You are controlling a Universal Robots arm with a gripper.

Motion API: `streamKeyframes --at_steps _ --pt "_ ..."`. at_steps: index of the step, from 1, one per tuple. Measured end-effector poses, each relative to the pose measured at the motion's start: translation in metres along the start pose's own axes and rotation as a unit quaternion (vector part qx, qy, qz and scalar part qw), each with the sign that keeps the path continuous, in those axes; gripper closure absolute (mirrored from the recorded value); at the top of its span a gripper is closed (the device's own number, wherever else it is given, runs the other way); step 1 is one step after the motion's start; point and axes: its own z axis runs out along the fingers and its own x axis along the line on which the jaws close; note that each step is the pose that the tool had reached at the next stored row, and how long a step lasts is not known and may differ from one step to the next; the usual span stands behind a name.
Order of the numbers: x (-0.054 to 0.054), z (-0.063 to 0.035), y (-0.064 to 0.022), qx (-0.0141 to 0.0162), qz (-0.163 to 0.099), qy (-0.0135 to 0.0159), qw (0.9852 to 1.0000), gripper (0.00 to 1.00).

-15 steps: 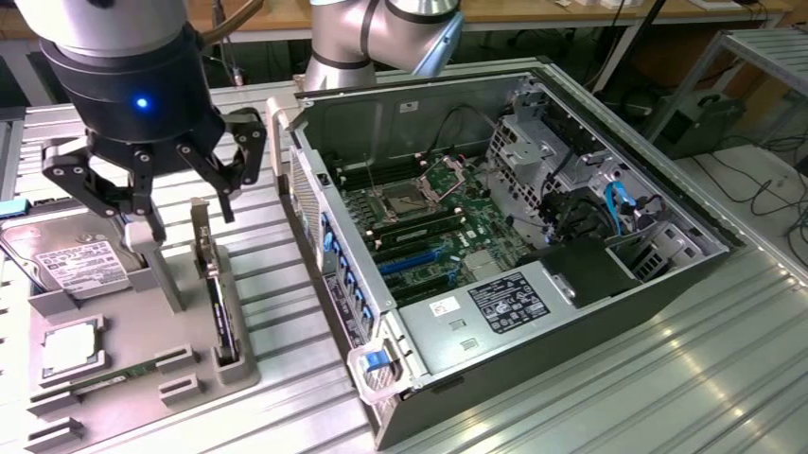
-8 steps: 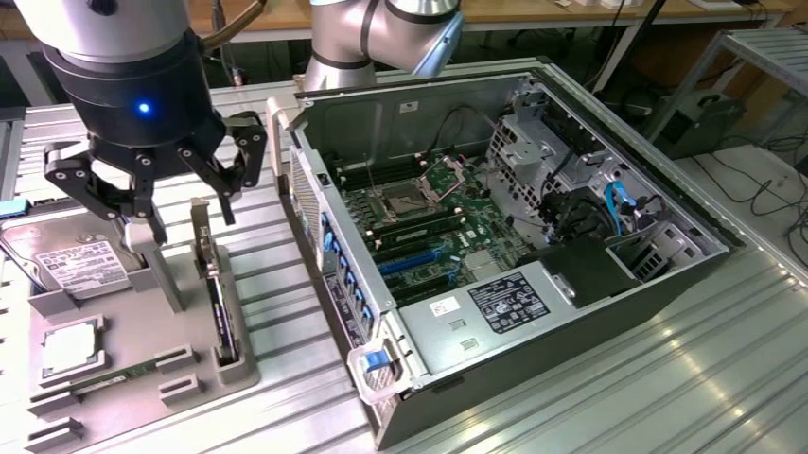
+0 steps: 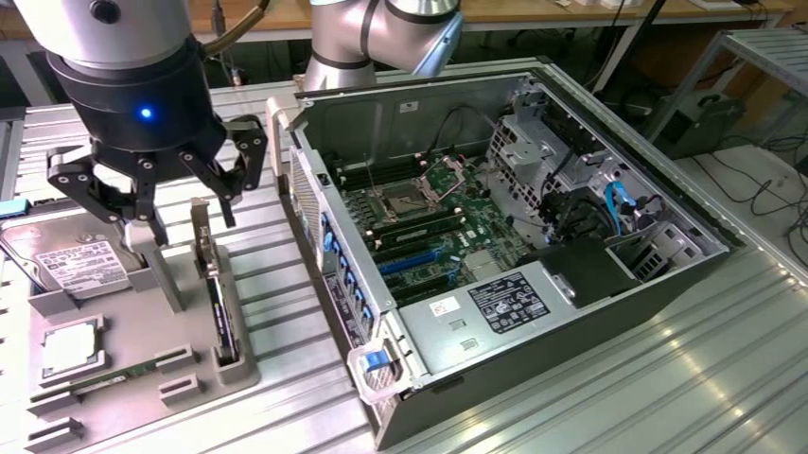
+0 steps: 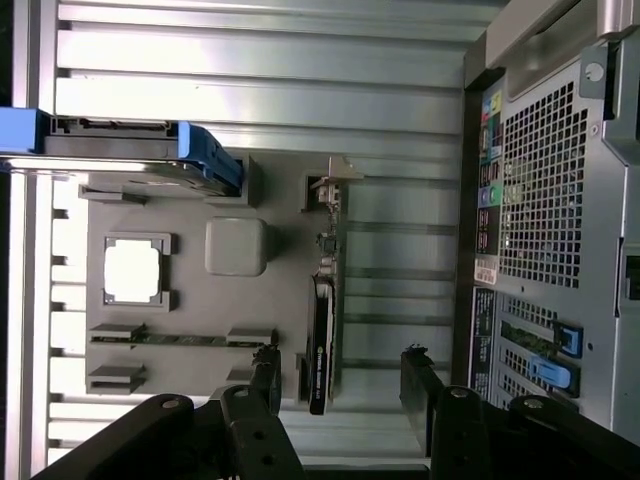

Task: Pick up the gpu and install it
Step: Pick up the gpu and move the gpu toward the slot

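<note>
The gpu (image 3: 218, 298) stands on edge in a slot of the grey holder tray (image 3: 132, 317), its silver end bracket (image 3: 200, 227) sticking up. My gripper (image 3: 184, 213) hangs open just above the tray, over the card's middle, touching nothing. In the wrist view the gpu (image 4: 321, 335) is a thin dark strip running from its bracket (image 4: 330, 180) toward the space between my black fingertips (image 4: 268, 362), nearer that one than the other. The gripper (image 4: 340, 365) is above the card and apart from it.
The open computer case (image 3: 707, 251) lies at the exterior view's right, motherboard (image 3: 430, 227) exposed. On the tray sit a hard drive (image 3: 70, 260), a square chip (image 3: 70, 345) and a memory stick (image 4: 170, 338). The case's perforated rear panel (image 4: 545, 190) is close beside the tray.
</note>
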Motion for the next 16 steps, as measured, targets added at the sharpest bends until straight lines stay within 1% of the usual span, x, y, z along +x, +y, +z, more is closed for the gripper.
streamKeyframes --at_steps 16 --pt "0.0002 0.0065 -0.0003 0.0 0.0 0.0 1.0 0.4"
